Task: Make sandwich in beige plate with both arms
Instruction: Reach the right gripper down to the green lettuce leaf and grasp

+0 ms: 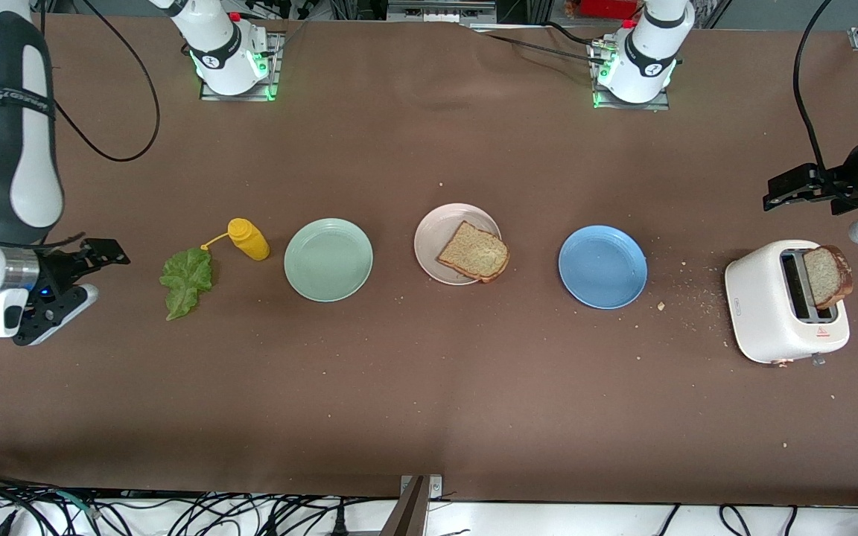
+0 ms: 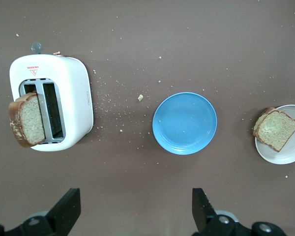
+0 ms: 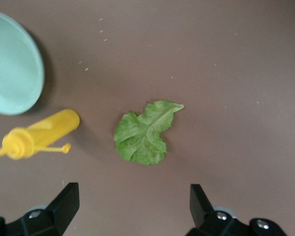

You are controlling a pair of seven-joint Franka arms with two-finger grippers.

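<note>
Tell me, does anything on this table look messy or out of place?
Yes. Crumbs are scattered on the table between the blue plate and the toaster. The lettuce leaf lies on the bare table beside the yellow bottle, which is tipped over. One toast slice leans out of the toaster.

The left claw [image 2: 132,214] is hanging over the bare brown tabletop [image 2: 137,39] with its two fingers [image 2: 66,209] spread wide and nothing between them. A white toaster [image 2: 71,101] is standing with a slice of brown toast [image 2: 27,120] sticking out of one slot and leaning outward. Crumbs [image 2: 140,97] are lying between the toaster and a blue plate [image 2: 185,123]. A beige plate [image 2: 290,147], partly cut off, is carrying another bread slice [image 2: 275,129].
</note>
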